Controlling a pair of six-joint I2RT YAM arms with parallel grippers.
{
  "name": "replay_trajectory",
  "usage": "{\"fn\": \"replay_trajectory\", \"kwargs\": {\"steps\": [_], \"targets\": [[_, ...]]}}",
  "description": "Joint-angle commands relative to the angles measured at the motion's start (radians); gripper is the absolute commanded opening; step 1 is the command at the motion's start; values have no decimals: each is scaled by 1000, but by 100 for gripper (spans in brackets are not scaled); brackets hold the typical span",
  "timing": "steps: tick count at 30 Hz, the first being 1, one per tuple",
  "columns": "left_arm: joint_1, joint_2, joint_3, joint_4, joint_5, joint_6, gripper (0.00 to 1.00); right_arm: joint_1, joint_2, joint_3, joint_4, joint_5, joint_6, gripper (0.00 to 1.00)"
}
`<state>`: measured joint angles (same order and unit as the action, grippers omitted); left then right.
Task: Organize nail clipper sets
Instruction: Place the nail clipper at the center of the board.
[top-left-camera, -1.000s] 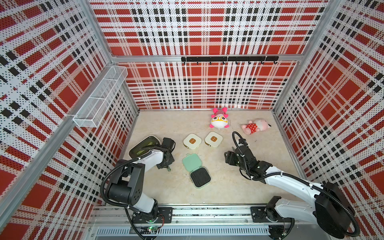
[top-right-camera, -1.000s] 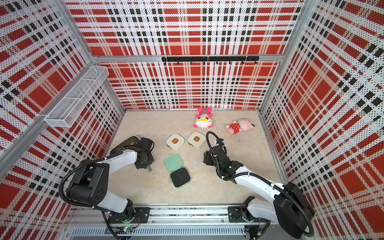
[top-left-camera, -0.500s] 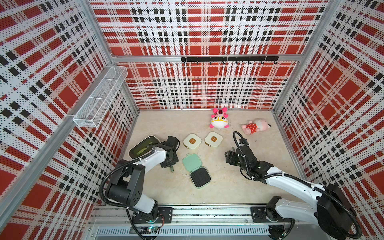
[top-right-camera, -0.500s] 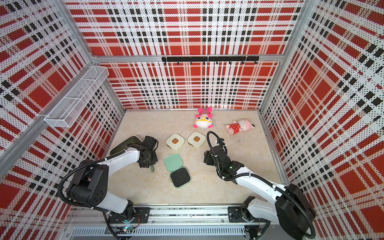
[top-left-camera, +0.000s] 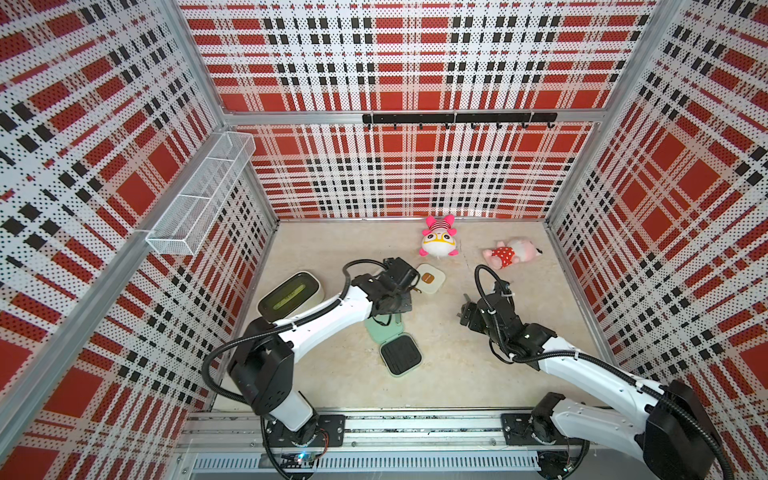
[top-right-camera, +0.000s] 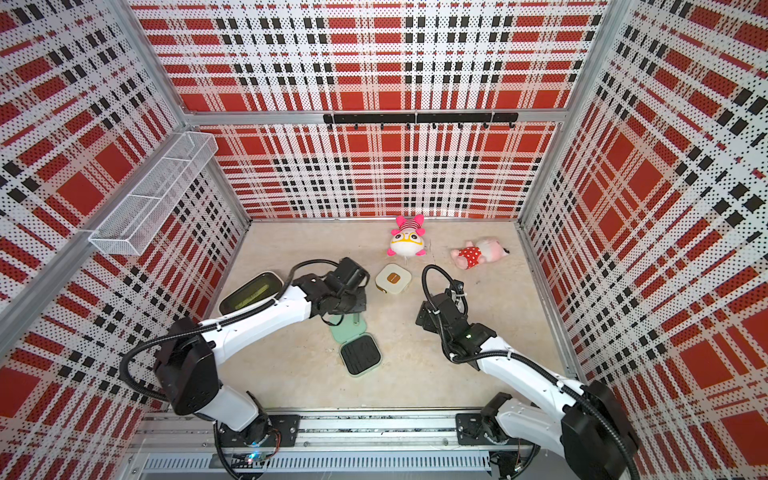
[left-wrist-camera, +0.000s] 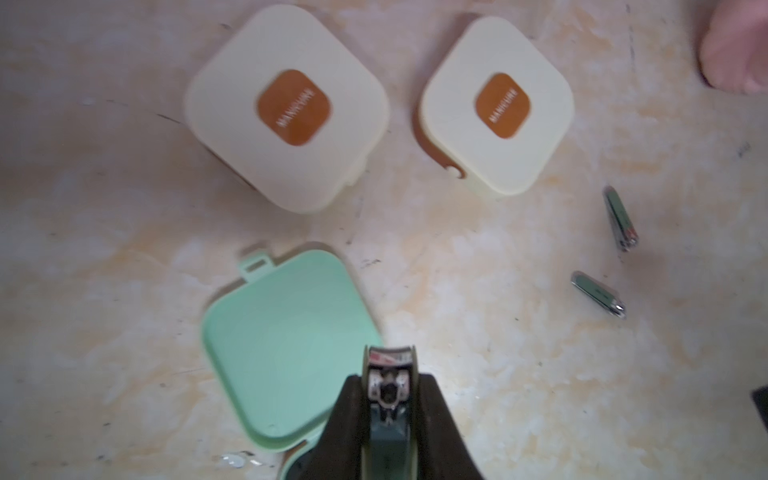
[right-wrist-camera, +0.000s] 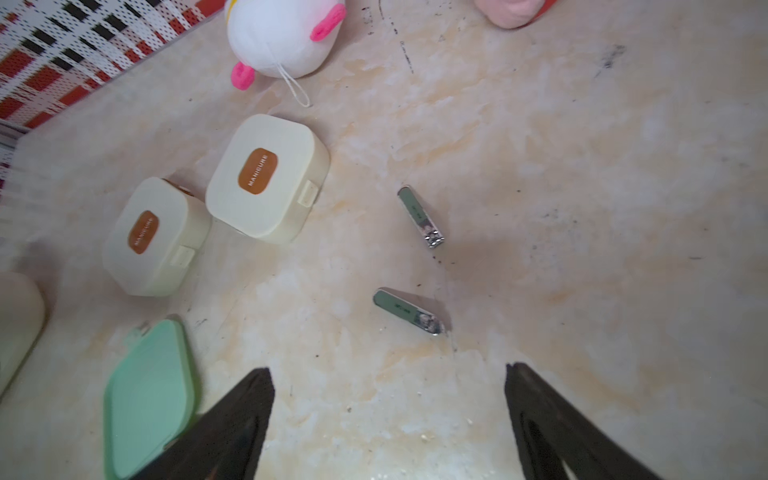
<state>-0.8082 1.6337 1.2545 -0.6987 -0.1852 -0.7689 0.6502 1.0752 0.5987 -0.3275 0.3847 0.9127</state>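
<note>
Vs 1 s ago: left arm (top-left-camera: 324, 316) has swung away from the cream bin (top-left-camera: 291, 293) toward the mint case (top-left-camera: 388, 332). Its wrist now sits over the mint case's back-left corner & covers the left cream case (left-wrist-camera: 286, 108) in both top views (visible before). Right arm (top-left-camera: 582, 370) approx same spot, right of the mint case. Cases, toys: no shift seen.

Left claw (left-wrist-camera: 390, 386): clamped on the held clipper (left-wrist-camera: 388, 361), silver w/ green inlay, pinched between dark fingers (left-wrist-camera: 345, 415). Clipper tip overlaps the edge of the mint lid (left-wrist-camera: 286, 345) in left wrist view; touching it or above it, can't tell.

Right claw (right-wrist-camera: 386, 370): jaws spread wide, nothing between them, over the surface (right-wrist-camera: 582, 187) right of the mint case.

Mint case lies open flat: lid at back, base w/ black ribbed insert (top-left-camera: 401, 355) at front. Left cream case & right cream case (top-left-camera: 430, 278) sit shut just behind the mint case, side by side w/ a small gap. Loose clipper A (right-wrist-camera: 419, 216) & loose clipper B (right-wrist-camera: 409, 309) lie flat right of the mint case, apart from each other. White-pink plush (top-left-camera: 438, 241) & pink plush (top-left-camera: 513, 253) further behind the mint case.
</note>
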Motion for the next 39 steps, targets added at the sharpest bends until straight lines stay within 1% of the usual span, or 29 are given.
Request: {"fn": "replay_trajectory", "kwargs": {"steps": [1,4,8,12,16,18,20,23,26,29,32,35,37,39], "targets": [[-82,94,48,29,19,-48,14,-9,-63,-20,-127,104,103,100],[-135,180,67,54,28,-53,14,-9,-122,-53,-179,136,177,100],[-173,255,61,88,45,-54,14,-10,-195,-103,-209,142,241,100],[-188,292,54,124,61,-67,14,-10,-246,-136,-199,110,225,100],[-204,321,54,155,77,-77,17,-10,-245,-142,-179,71,185,100],[-208,329,48,185,104,-74,21,-10,-222,-140,-154,42,154,100],[-208,328,44,208,129,-59,27,-10,-192,-128,-138,13,127,95],[-205,297,37,233,125,-35,37,-10,-147,-110,-115,-22,102,91],[-191,243,26,248,107,-12,44,-8,-115,-100,-88,-59,79,88],[-160,167,0,269,98,13,47,-9,-100,-95,-61,-93,61,84],[-106,75,-52,297,106,33,47,-6,-100,-99,-23,-130,45,76],[-5,-48,-160,391,186,45,49,6,-71,-91,0,-172,41,66],[90,-132,-256,482,281,42,48,41,-25,-70,-2,-171,50,62],[166,-213,-348,555,322,38,48,88,33,-36,-20,-147,61,58]]}}
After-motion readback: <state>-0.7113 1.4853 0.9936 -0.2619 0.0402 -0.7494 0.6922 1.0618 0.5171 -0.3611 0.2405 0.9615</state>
